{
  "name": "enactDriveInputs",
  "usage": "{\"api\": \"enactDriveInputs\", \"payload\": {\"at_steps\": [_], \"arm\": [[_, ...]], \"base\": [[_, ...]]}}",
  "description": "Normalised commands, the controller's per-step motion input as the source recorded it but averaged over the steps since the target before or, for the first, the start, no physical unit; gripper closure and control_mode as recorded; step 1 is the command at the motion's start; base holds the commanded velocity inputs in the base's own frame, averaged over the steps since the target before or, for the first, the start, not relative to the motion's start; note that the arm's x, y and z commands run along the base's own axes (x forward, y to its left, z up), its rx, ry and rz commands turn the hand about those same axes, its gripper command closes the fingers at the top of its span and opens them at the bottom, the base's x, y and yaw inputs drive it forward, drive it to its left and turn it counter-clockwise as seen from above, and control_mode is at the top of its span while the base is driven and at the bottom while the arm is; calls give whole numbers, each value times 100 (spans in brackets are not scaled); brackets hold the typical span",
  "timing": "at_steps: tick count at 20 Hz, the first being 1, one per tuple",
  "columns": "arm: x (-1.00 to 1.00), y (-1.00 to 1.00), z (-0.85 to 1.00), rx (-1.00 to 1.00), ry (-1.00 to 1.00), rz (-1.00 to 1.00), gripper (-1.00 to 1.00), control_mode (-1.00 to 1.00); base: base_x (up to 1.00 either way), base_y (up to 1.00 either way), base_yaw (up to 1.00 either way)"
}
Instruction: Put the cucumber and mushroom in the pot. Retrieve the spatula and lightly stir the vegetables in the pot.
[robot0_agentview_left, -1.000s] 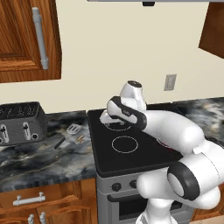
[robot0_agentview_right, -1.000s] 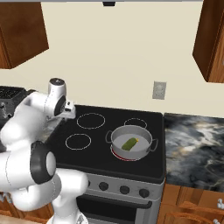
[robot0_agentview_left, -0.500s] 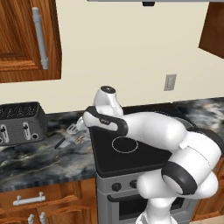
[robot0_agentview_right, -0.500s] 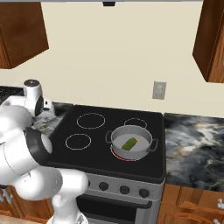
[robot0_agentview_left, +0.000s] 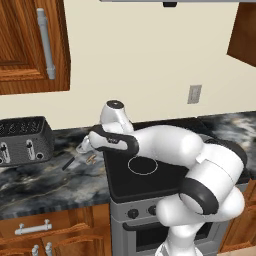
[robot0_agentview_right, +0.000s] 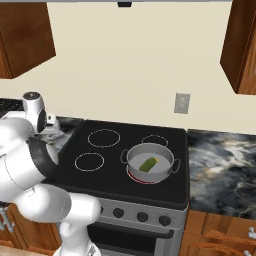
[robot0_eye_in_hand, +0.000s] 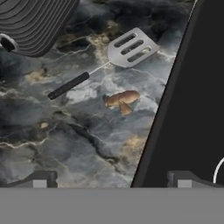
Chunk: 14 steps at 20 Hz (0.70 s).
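Note:
The spatula (robot0_eye_in_hand: 130, 47), a slotted silver head on a thin black handle, lies on the dark marble counter (robot0_eye_in_hand: 65, 140) left of the stove. The tan mushroom (robot0_eye_in_hand: 122, 100) rests just beside it, nearer the stove edge. My gripper (robot0_eye_in_hand: 111, 181) hovers open above the counter, with the mushroom a little ahead of its fingertips and nothing between them. From the left base view, the gripper (robot0_agentview_left: 90, 146) hangs over the spatula's head. The pot (robot0_agentview_right: 131, 166) stands on the stove's front right burner with the green cucumber (robot0_agentview_right: 149, 163) inside.
A black toaster (robot0_agentview_left: 22, 140) stands on the counter left of the spatula; its ribbed side (robot0_eye_in_hand: 35, 22) is close behind the handle. The black stove top (robot0_agentview_right: 100, 145) lies right of the gripper. Wooden cabinets (robot0_agentview_left: 30, 45) hang above.
The arm has swung left from above the stove to over the counter by the spatula and mushroom. The gripper stayed open. The pot and cucumber have not moved.

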Motion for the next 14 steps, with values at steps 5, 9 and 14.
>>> {"api": "enactDriveInputs", "payload": {"at_steps": [5, 9, 14], "arm": [[35, 21, -21, 0, -3, 0, -100, -100], [33, 30, -20, -1, 0, 0, -100, -100], [35, 16, -20, -2, 0, 0, -100, -100]], "base": [[0, 0, 0], [0, 0, 0], [0, 0, 0]]}}
